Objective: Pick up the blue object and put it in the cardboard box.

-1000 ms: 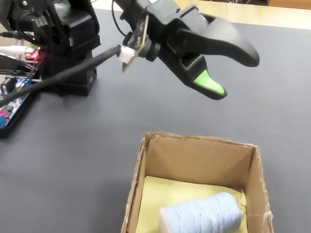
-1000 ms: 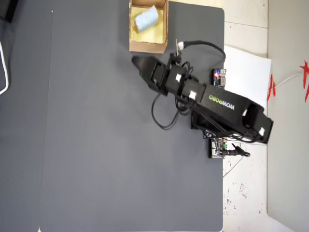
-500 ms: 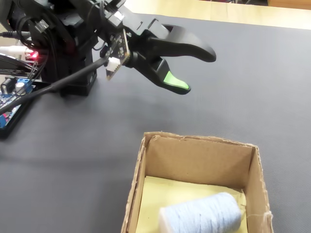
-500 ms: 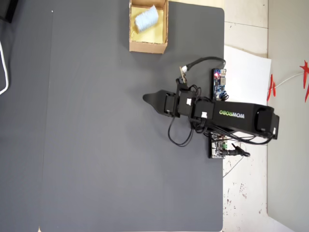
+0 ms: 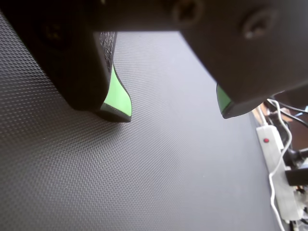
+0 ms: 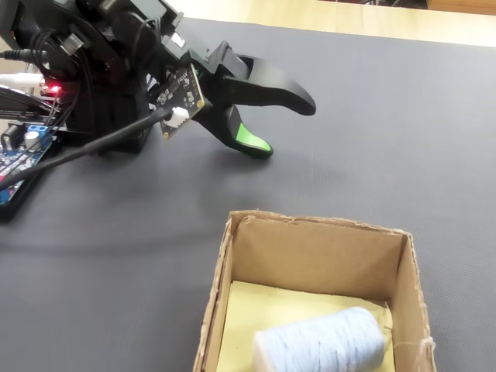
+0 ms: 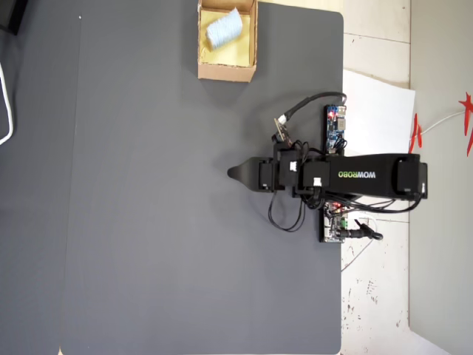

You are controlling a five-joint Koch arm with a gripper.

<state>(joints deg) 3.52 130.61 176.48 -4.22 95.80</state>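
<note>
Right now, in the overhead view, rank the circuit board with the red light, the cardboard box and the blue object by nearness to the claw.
1. Circuit board: right of the claw.
2. Cardboard box: top edge.
3. Blue object: inside the box, at its far end.

Blue object [image 6: 322, 343] inside the cardboard box [image 6: 221, 294]; gripper [image 6: 283, 124] apart, jaws parted, above dark mat [image 6: 387, 124]

— What sort of place is this?
— A hobby workbench, by the look of it: a dark mat [image 7: 162, 222] under the pincer [image 6: 283, 128], on a pale table top.
— What shows that?
— Bare circuit boards [image 7: 336, 127] with a red light sit behind the pincer by the arm's base, amid loose cables [image 6: 93, 139]. A white power strip [image 5: 276, 168] lies beside the mat.
</note>
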